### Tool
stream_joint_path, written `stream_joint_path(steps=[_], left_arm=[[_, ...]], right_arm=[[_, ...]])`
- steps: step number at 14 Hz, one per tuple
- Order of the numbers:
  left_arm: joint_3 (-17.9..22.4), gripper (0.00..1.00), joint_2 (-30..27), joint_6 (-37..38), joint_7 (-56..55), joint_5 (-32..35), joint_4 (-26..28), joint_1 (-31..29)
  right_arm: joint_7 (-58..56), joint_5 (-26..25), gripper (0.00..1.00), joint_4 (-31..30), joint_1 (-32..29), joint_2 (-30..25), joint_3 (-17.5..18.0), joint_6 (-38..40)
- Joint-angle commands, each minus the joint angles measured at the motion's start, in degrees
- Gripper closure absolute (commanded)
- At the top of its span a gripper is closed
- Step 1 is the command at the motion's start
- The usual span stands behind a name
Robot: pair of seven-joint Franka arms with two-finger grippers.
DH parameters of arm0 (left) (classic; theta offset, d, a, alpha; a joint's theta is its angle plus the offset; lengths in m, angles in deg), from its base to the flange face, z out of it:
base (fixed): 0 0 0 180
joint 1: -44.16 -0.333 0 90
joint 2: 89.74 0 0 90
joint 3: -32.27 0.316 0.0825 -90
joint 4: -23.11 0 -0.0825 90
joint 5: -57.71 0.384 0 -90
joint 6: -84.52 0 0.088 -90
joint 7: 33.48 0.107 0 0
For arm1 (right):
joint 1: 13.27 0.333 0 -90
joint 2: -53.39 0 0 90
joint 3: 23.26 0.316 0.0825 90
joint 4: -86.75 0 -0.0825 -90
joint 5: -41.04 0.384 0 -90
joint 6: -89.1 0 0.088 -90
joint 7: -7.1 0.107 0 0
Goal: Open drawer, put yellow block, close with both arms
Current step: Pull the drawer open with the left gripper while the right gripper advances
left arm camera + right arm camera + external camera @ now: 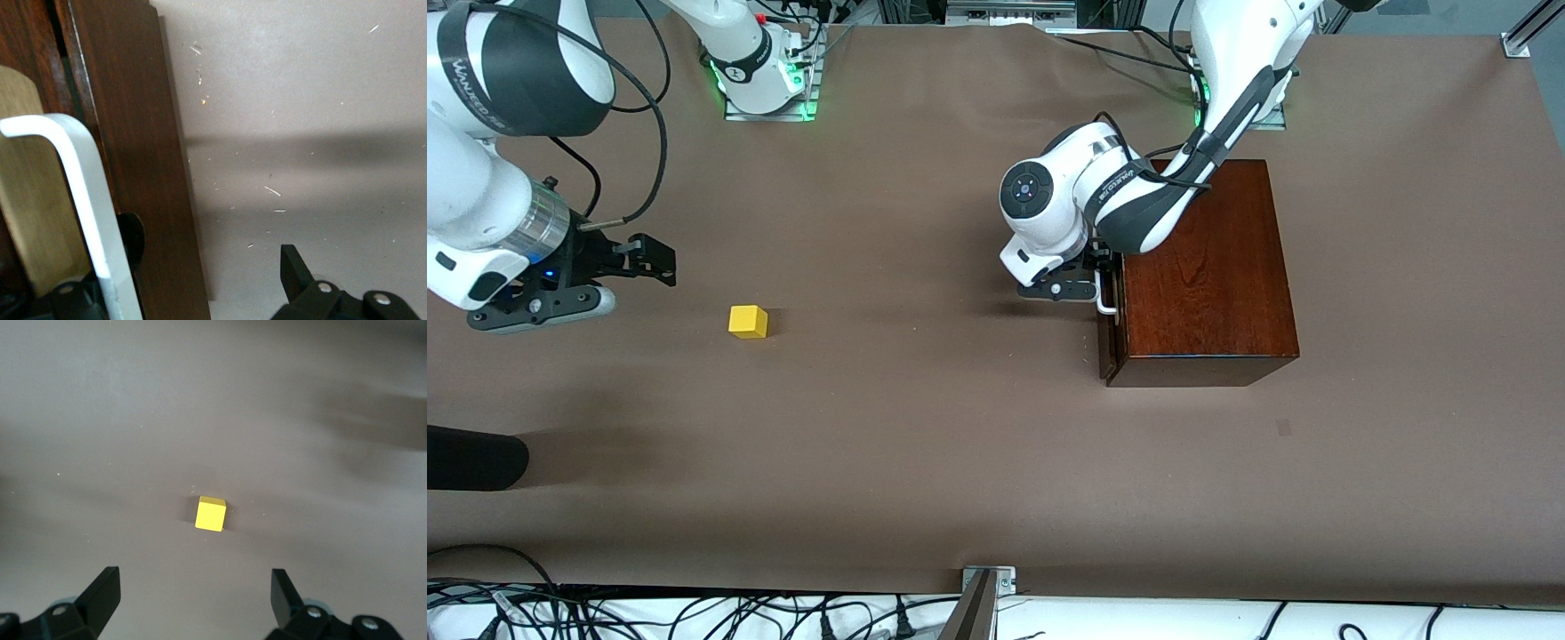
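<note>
Mahogany box point(1205, 276): left gripper point(1089, 283) spread astride drawer point(133, 167) handle point(1105, 302); right gripper point(627, 267) spread, waiting near yellow block point(748, 321).

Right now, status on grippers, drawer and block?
Left gripper open at drawer handle, drawer barely open. Right gripper open, up over bare table. Yellow block untouched, nothing in the way.

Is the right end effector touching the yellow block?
Apart. The right wrist view shows the open right end effector with bare table between its fingers and the block.
</note>
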Motion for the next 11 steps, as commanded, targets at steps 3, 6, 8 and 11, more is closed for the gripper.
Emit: stream_joint_path(steps=[3, 6, 8, 11], left_arm=[[-0.3, 0.0, 3.1, -6.9, -1.0, -0.9, -3.1, 1.6], [-0.2, 0.0, 5.7, -7.0, -1.0, -4.0, -7.3, 4.8], [-0.1, 0.0, 6.7, -7.8, -0.9, -4.0, -8.8, 6.2], [-0.1, 0.0, 8.8, -9.0, -1.0, -4.1, -13.0, 8.4]], right_arm=[[-2.8, -1.1, 0.0, 0.1, 0.2, 0.9, 0.1, 2.1], [-2.8, -0.6, 0.0, -1.3, 0.1, 1.8, 0.1, 1.3], [-2.2, -0.5, 0.0, -3.7, 0.1, 2.1, 0.1, -1.1], [-1.6, -0.3, 0.0, -9.0, 0.1, 2.1, 0.1, -7.2]])
